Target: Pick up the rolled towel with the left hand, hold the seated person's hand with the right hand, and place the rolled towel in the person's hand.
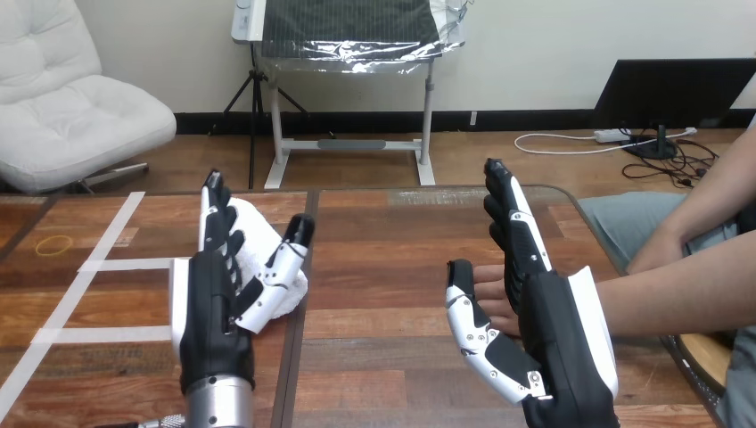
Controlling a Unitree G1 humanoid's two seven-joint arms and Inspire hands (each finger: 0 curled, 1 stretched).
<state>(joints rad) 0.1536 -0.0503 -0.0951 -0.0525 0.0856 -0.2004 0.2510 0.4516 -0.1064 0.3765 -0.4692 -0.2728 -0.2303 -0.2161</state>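
Head view, wooden table (383, 267), left hand (209, 299) unclenched over rolled towel (260, 234), right hand (560, 330) unclenched by person's hand (492, 283)

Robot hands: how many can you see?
2. The left hand is at the table's left, against the rolled towel. The right hand is at the right, beside the person's hand.

The wooden desk (383, 267) carries a white rolled towel (258, 236). White tape strips (107, 264) run left of the towel, with a thin yellow ring (55, 245) farther left; the person's hand (492, 285) lies well right of the towel.
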